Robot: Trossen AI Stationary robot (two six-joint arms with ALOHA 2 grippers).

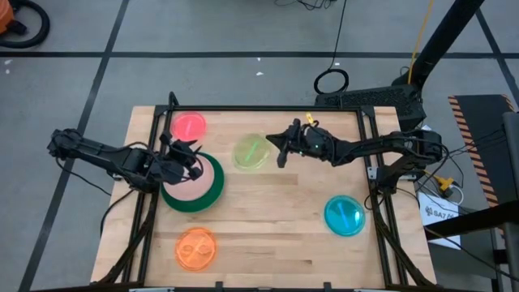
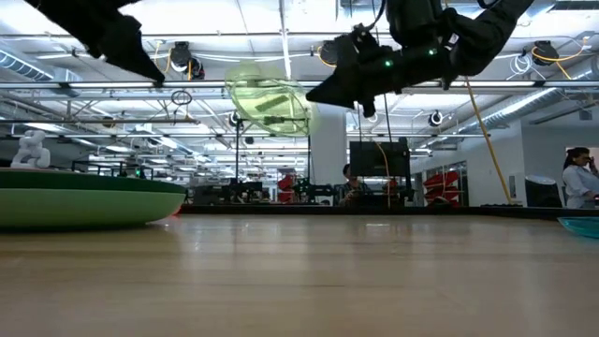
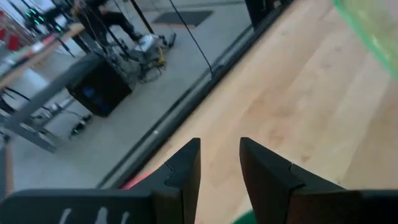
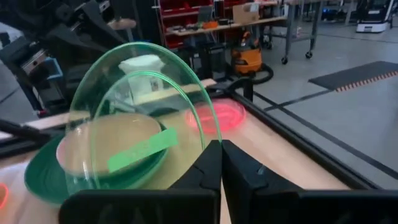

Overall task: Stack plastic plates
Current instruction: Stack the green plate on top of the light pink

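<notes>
Five plates are seen from above on the wooden tabletop point(image 1: 276, 219), with a sixth held up in the air; the translucent lime plate point(image 1: 250, 152) is clamped by its rim in the right claw point(image 1: 281, 149), whose fingers are pressed together on its edge, and it is carried tilted, clear of the wood, near the middle of the far half; in the low view the same plate point(image 2: 270, 98) is seen hanging high above the surface. A stack is found at the left side: the dark green plate point(image 1: 209, 197) lies flat on the tabletop, and the salmon plate point(image 1: 199, 185) rests inside it; the left claw point(image 1: 191, 162) is held over the far edge of this stack, its fingers point(image 3: 186, 168) parted with a gap between them and nothing gripped. The red-pink plate point(image 1: 189, 125) lies at the far left corner, just beyond the left claw; the orange plate point(image 1: 196, 248) lies near the front left, apart from the stack; the blue plate point(image 1: 345, 216) lies alone at the right side, well apart from the others; people are seen in the room behind, too small to be told further.
</notes>
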